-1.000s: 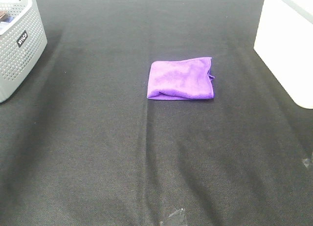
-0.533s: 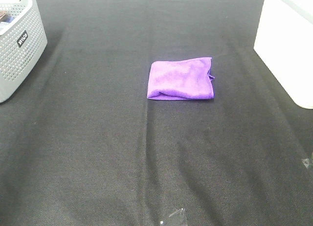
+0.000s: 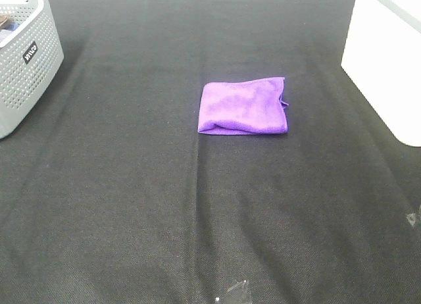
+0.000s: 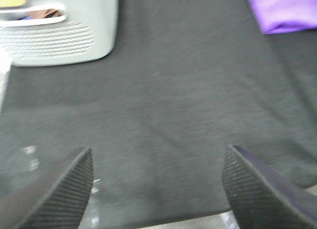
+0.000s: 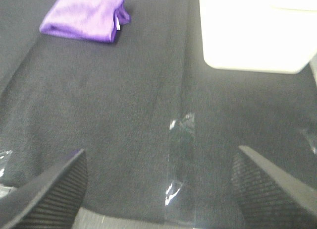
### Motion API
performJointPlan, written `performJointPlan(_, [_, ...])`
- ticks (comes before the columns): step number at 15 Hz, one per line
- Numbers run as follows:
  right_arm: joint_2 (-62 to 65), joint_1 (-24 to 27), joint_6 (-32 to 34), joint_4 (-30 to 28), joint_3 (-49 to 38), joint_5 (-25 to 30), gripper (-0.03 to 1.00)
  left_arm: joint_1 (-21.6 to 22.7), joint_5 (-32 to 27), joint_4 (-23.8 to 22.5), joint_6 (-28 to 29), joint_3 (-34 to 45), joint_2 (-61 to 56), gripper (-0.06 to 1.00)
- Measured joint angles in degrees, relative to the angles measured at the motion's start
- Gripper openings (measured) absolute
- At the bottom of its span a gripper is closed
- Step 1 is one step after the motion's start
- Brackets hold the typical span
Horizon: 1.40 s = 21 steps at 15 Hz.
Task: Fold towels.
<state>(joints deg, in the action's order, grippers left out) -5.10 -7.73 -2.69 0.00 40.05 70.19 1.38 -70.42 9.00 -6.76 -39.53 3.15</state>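
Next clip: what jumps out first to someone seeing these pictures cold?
The bright purple towel, already folded into a compact rectangle, lies alone a little right of centre on the black table cover. A grey perforated basket sits at the far left edge and a white bin at the far right. Both grippers, left gripper and right gripper, have their jaws wide open, holding nothing, well short of the towel.

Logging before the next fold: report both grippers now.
Left gripper: open, holding nothing.
Right gripper: open, holding nothing.
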Motion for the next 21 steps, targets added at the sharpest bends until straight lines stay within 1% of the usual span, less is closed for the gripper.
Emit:
performJointPlan(3, [5.4, 0.0, -0.3, 0.0, -3.9, 0.1, 0.78, 0.0, 0.0, 0.9, 1.5, 2.9, -3.4, 0.69])
performJointPlan(6, [5.4, 0.0, -0.6, -0.4, -7.2, 0.0, 0.78, 0.0, 0.0, 0.9, -0.1, 6.5, -3.4, 0.69])
performJointPlan(7, [5.4, 0.0, -0.6, -0.3, -8.8, -0.7, 0.78, 0.0, 0.7, 0.9, -0.5, 7.2, -3.4, 0.69])
performJointPlan(9, [5.4, 0.0, -0.6, 0.7, -12.5, -3.8, 0.78, 0.0, 5.4, 1.7, -0.5, 8.9, -3.4, 0.69])
performJointPlan(10, [5.4, 0.0, -0.6, 1.1, -13.4, -5.7, 0.78, 0.0, 6.8, 1.9, -0.5, 9.6, -3.4, 0.69])
performJointPlan(17, [5.4, 0.0, -0.6, 1.1, -13.7, -6.4, 0.78, 0.0, 7.6, 1.9, -0.3, 9.9, -3.4, 0.69])
performJointPlan(19, [5.4, 0.0, -0.6, 1.1, -13.7, -6.4, 0.78, 0.7, 7.6, 1.9, -0.3, 9.9, -3.4, 0.69])
performJointPlan(21, [5.4, 0.0, -0.6, 1.1, -13.7, -6.4, 0.78, 3.0, 7.6, 1.9, -0.3, 9.9, -3.4, 0.69])
